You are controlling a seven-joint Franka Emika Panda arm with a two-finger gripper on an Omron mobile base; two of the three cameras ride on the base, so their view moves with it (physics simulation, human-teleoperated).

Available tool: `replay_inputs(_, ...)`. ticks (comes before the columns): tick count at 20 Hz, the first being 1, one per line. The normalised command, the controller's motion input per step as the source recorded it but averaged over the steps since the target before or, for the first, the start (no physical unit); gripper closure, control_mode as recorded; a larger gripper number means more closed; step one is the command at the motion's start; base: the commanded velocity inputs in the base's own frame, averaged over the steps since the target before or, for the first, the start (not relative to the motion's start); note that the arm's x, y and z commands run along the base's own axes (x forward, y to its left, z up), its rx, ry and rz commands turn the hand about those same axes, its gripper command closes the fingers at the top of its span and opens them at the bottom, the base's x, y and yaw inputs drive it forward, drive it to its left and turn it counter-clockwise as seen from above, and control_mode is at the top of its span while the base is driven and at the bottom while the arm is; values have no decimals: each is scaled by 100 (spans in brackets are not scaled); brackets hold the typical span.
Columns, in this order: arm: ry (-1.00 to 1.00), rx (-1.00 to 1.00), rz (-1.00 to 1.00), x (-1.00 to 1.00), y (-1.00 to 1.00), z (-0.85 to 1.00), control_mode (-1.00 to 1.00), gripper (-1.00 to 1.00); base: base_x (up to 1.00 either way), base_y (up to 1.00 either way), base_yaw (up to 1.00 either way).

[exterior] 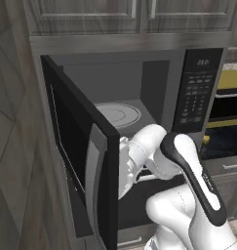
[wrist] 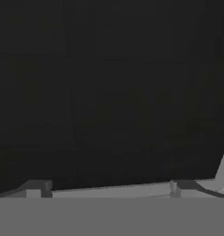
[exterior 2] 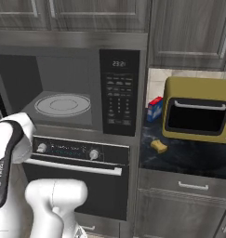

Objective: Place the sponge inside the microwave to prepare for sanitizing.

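On counter, sponge (exterior 2: 158, 146) lies flat, angled.

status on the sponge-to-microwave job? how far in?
Done: the microwave door stands swung open, with the turntable bare.
In hand: nothing. The gripper is open, fingertips apart, facing a dark surface close up.
Left: the sponge lies on the dark counter in front of the toaster oven. It needs picking up and placing inside.
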Motion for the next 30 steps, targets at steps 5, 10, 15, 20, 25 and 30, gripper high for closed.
replay_inputs(5, -13, 0, -25, -36, 15, -27, -100, -100, 0, 0, 0)
replay_inputs(10, -6, 0, -27, -7, 0, -30, -100, -100, 0, 0, 0)
replay_inputs(15, 3, -12, -35, 6, -36, -34, -100, -100, 0, 0, 0)
replay_inputs(20, 4, -27, -20, 35, -92, -8, -100, -100, 0, 0, 0)
replay_inputs(25, -13, -33, -2, 18, -74, -13, -100, -100, 0, 0, 0)
replay_inputs(30, -15, -56, 0, 23, -66, -19, -100, -100, 0, 0, 0)
